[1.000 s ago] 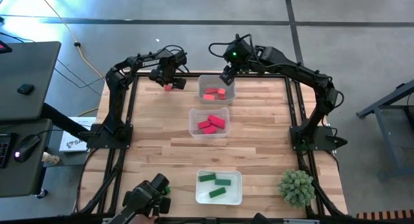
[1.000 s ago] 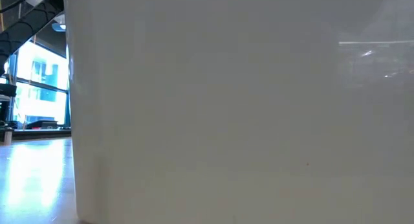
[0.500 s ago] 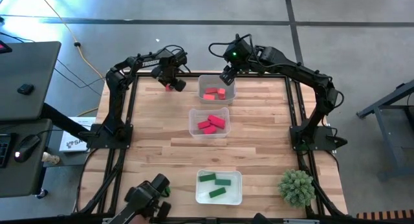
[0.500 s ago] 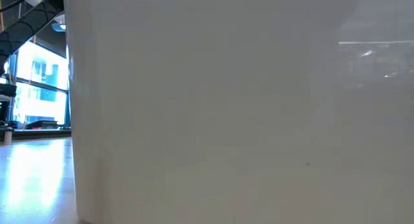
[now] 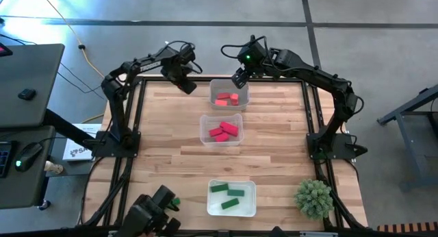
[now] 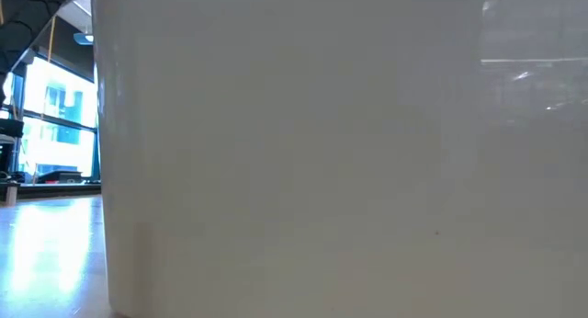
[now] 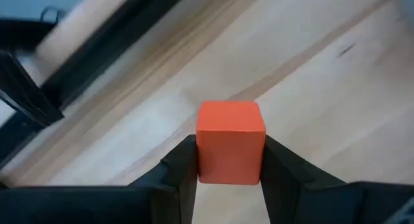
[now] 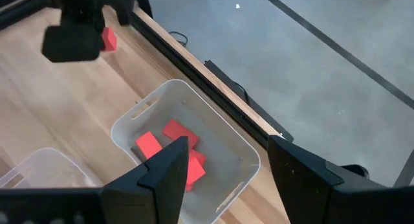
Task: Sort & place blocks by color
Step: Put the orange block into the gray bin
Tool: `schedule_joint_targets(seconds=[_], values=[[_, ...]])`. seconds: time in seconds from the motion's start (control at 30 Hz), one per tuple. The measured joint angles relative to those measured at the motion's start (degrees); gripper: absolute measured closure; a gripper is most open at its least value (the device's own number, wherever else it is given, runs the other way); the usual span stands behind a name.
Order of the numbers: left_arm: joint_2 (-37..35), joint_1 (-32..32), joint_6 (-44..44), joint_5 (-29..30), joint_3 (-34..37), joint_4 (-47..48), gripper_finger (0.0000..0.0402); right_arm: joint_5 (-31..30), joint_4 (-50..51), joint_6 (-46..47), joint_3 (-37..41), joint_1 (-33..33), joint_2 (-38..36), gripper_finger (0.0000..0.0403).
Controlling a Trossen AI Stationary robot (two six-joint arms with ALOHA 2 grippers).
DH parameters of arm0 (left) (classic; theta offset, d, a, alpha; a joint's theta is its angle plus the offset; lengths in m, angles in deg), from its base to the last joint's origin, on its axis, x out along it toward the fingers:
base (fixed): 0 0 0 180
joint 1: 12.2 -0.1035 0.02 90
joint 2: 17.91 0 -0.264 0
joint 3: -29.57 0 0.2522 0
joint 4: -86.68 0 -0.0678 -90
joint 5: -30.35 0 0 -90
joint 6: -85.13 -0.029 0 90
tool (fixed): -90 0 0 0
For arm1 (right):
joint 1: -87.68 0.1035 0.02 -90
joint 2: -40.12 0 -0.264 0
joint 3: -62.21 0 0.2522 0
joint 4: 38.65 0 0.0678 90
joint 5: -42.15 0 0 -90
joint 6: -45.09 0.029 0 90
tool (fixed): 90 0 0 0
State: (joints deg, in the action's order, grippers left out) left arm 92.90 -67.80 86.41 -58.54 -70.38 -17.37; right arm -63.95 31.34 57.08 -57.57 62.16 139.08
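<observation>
1. Left hand (image 7: 229, 175) clamped on an orange-red cube (image 7: 230, 149), at the far left part of the tabletop (image 5: 171, 134), just beside the far tray (image 5: 244, 100). The cube looks clear of the wood.
2. Grip sits across the sides of the cube, with most of it between the fingers (image 7: 183, 169). A quick swing could let it tip or slip out.
3. Right hand (image 8: 226, 156) hangs fingers apart over that tray, which holds orange-red blocks (image 8: 169, 146). If the left hand carries in now, the two could meet.
4. The middle tray (image 5: 221, 129) holds deep red blocks (image 5: 224, 131), a close colour. A drop there would be a mis-sort.
5. The near tray (image 5: 231, 197) holds green bars (image 5: 229, 193); no risk seen there.
</observation>
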Motion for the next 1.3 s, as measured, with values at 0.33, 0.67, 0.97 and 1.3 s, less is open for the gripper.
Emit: schedule_joint_targets(seconds=[0.33, 0.67, 0.97, 1.3], values=[[-9.53, 1.56, -2.29, -10.48, -0.02, -9.40, 0.0291, -0.02, -2.03, 0.00, 0.00, 0.00, 0.00, 0.0201], [-11.69, 6.13, -3.89, -18.97, -0.03, -22.95, 0.0288, -8.48, -6.48, 4.23, 0.00, 0.00, 0.00, 0.0201], [-11.30, 11.82, -10.65, -19.13, -0.04, -30.90, 0.0287, -17.48, -8.83, 4.52, 0.00, -0.76, 0.00, 0.0201], [-8.35, 14.55, -11.94, -18.62, -0.04, -34.71, 0.0287, -16.00, -8.79, 2.57, 0.00, -4.57, 0.00, 0.0201]])
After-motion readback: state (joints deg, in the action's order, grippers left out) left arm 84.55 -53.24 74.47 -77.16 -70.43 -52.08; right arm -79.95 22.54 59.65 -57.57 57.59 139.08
